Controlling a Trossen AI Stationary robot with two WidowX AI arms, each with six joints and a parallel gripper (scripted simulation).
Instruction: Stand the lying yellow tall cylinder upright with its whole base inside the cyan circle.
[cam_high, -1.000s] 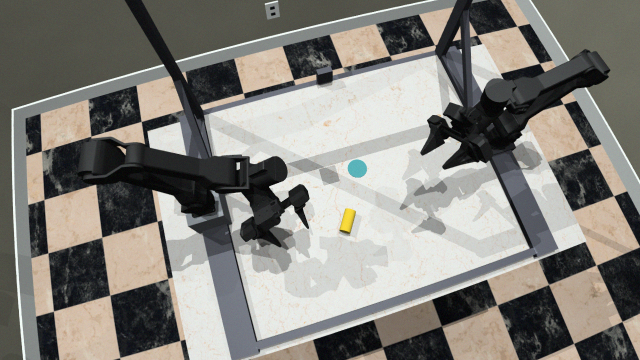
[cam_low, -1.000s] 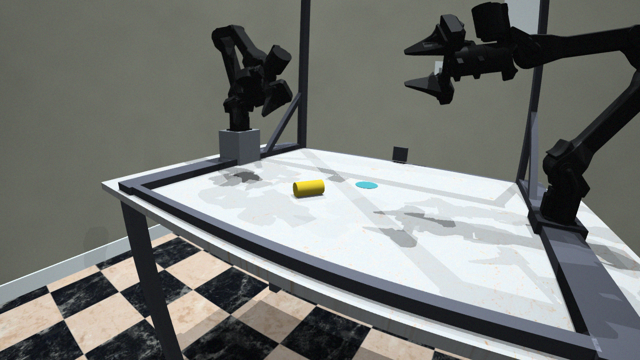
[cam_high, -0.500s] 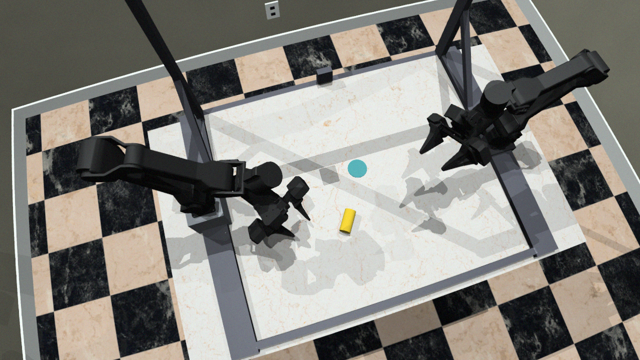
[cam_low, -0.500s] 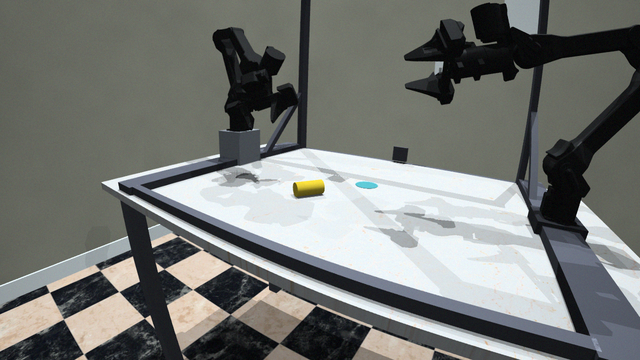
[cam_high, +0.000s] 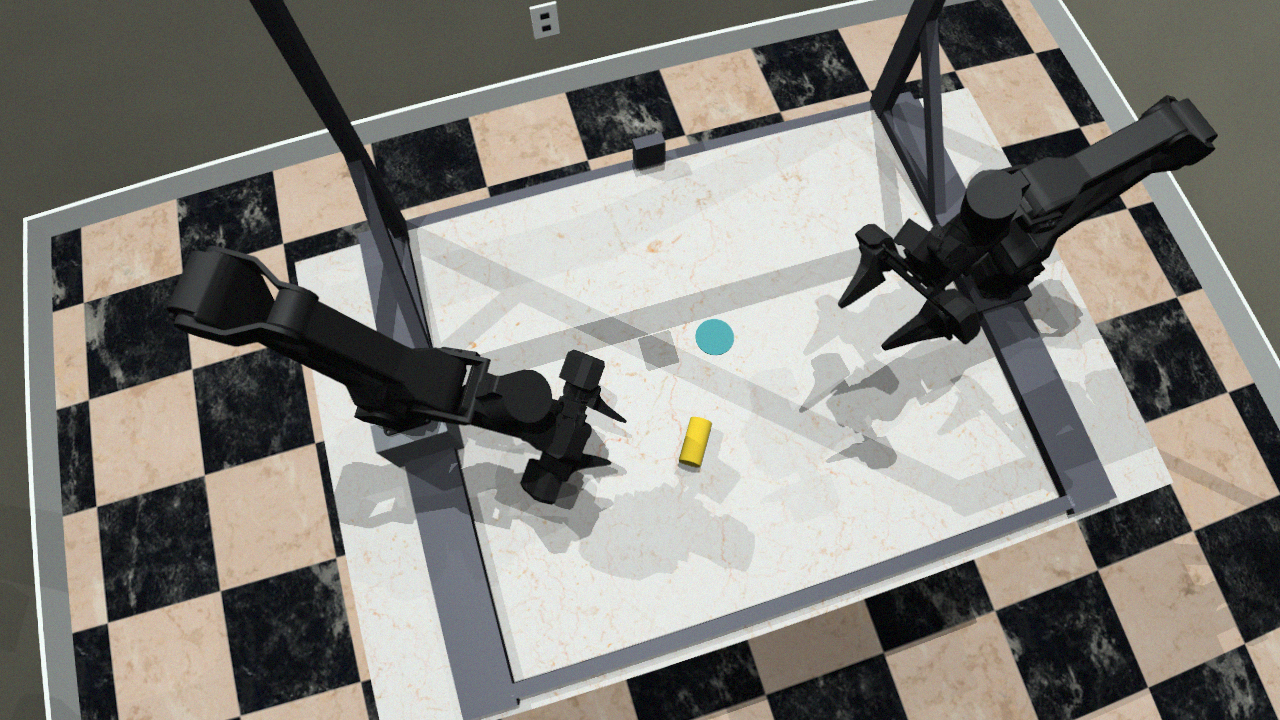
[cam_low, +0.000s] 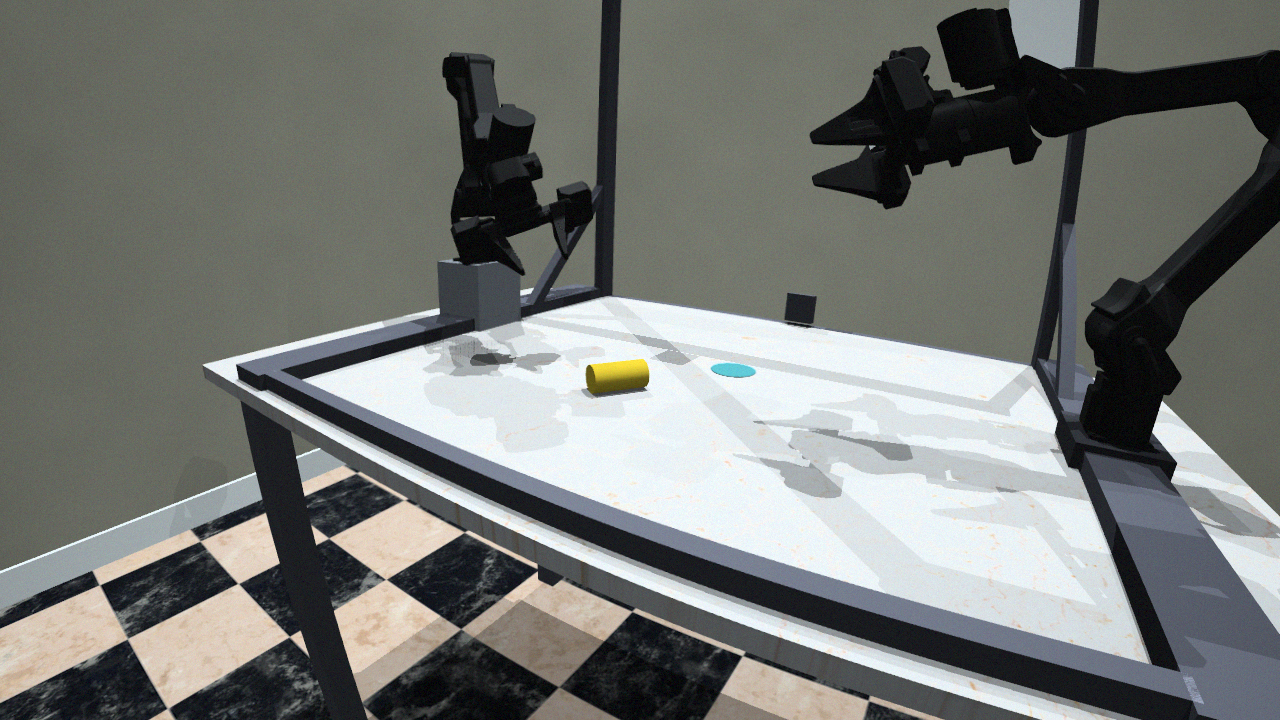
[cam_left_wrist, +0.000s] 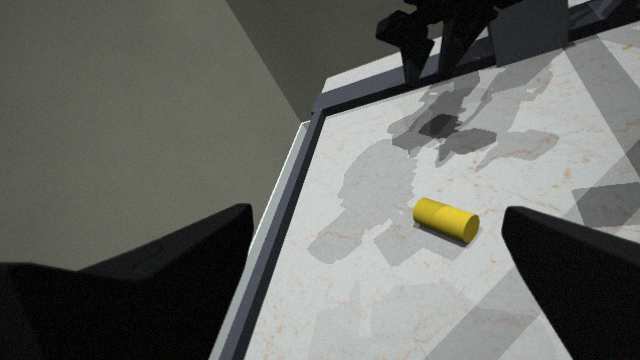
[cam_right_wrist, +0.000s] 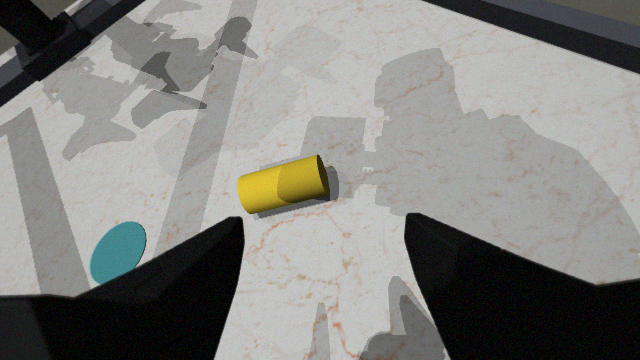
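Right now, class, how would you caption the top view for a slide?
Yellow cylinder lying outside the cyan circle, with the left gripper and right gripper both open.

Right fingers (cam_high: 608, 409) (cam_low: 503, 250) lower, left fingers (cam_high: 861, 279) (cam_low: 845, 127) slightly lower
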